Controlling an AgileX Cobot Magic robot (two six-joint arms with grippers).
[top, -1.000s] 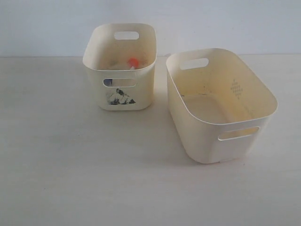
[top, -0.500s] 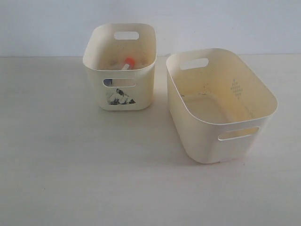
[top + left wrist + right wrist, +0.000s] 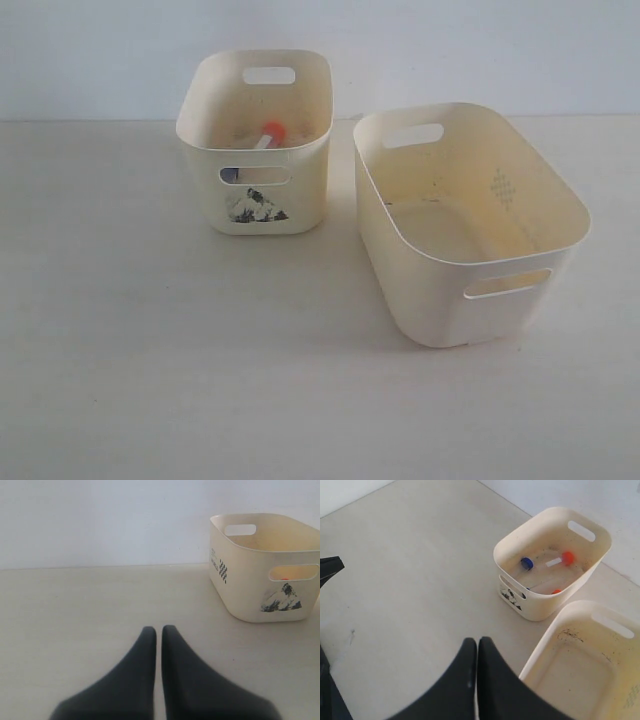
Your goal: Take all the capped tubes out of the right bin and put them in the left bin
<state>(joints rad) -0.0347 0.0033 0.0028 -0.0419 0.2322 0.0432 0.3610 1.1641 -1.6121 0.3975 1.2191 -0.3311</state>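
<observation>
The left bin (image 3: 305, 190), small and cream with a mountain sticker, holds the capped tubes. In the right wrist view, inside this bin (image 3: 540, 607), I see a blue-capped tube (image 3: 526, 563), an orange-capped tube (image 3: 567, 556) and a second orange cap (image 3: 556, 591) by the near wall; a fourth tube is not clearly visible. The right bin (image 3: 430, 300) shows a bare stained floor (image 3: 570, 675) with no tubes. My left gripper (image 3: 158, 628) is shut and empty, low over the table, away from the left bin (image 3: 250, 590). My right gripper (image 3: 477, 640) is shut and empty, above the table beside the right bin.
Both bins stand close together on a pale table, the left bin nearer the white back wall. Neither arm shows in the exterior view. A dark arm part (image 3: 330, 567) shows at the edge of the right wrist view.
The orange-capped tube in the left bin has shifted slightly to the left and settled. The bins have not moved.
</observation>
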